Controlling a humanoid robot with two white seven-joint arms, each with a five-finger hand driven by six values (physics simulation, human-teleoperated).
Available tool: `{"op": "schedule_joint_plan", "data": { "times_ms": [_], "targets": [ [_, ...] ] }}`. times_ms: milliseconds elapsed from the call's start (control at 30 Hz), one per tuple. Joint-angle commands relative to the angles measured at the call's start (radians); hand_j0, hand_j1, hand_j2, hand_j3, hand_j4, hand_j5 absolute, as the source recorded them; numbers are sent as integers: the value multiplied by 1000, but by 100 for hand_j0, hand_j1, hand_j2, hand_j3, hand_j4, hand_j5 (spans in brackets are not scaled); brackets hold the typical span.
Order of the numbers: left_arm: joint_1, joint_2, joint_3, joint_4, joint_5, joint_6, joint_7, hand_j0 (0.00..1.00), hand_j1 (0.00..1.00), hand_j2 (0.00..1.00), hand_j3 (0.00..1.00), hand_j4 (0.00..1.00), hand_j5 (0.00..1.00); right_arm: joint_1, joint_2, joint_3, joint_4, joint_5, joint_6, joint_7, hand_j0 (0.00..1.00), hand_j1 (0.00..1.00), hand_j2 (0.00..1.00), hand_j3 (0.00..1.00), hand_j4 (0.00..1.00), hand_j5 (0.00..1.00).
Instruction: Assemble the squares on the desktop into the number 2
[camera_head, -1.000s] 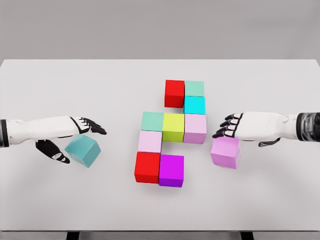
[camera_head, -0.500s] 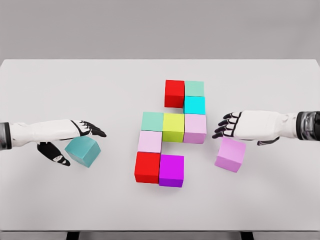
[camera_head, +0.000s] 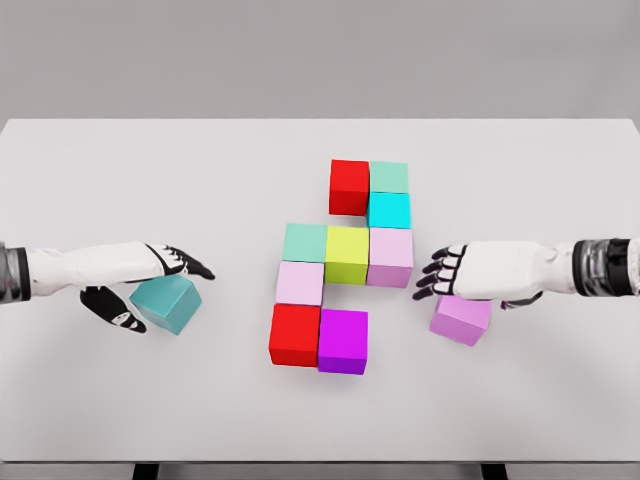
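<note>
Several cubes stand joined mid-table: a red cube, a mint cube, a cyan cube, then a row of mint, yellow-green and pale pink, a pale pink cube below, and red beside magenta at the bottom. A loose teal cube lies at the left, between the extended fingers and the thumb of my open left hand. My right hand, fingers spread, hovers over a loose orchid cube and hides its top edge.
The white table spans the view, its front edge near the bottom of the picture. A gap of bare table separates the orchid cube from the magenta cube.
The right hand has moved down and left over the orchid cube, which has shifted slightly right and toward me. The left hand has lowered a little; the teal cube has barely moved.
</note>
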Motion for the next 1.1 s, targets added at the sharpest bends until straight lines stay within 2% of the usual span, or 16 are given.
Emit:
{"op": "schedule_joint_plan", "data": {
  "times_ms": [0,100,267,333,433,533,633,700,833,933,967,1067],
  "targets": [
    [0,1,-3,-1,2,2,0,83,83,83,83,83,83,2,3,11,1,-1,2,0,100,100,100,100,100,100],
    [2,1,-3,-1,-7,1,0,66,66,66,66,66,66,2,4,13,4,2,2,0,100,100,100,100,100,100],
    [2,3,-4,-1,-6,4,0,55,55,55,55,55,55,2,4,17,6,19,2,0,100,100,100,100,100,100],
    [2,3,-4,-1,-6,2,0,53,53,53,53,53,53,2,4,19,6,22,2,0,86,86,86,86,86,86],
    [8,3,-3,-1,-6,4,0,51,51,51,51,51,51,5,4,20,6,22,2,0,73,73,73,73,73,73],
    [8,3,-3,-3,-6,5,0,44,44,44,44,44,44,6,4,20,6,22,2,0,71,71,71,71,71,71],
    [6,4,1,-10,-4,5,0,38,38,38,38,38,38,6,3,20,6,22,2,0,65,65,65,65,65,65],
    [2,7,4,-18,-1,5,0,37,37,37,37,37,37,8,3,20,6,22,2,0,65,65,65,65,65,65],
    [-18,3,8,-24,0,27,0,37,37,37,37,37,37,8,3,19,-4,19,2,0,77,77,77,77,77,77],
    [-35,-1,10,-41,5,64,0,37,37,37,37,37,37,8,7,17,-14,16,2,0,80,80,80,80,80,80],
    [-43,-5,10,-41,10,67,0,37,37,37,37,37,37,6,18,17,-14,15,2,0,84,84,84,84,84,84],
    [-71,-43,11,-38,10,74,0,37,37,37,37,37,37,0,52,16,-22,10,2,0,86,86,86,86,86,86]
  ]
}}
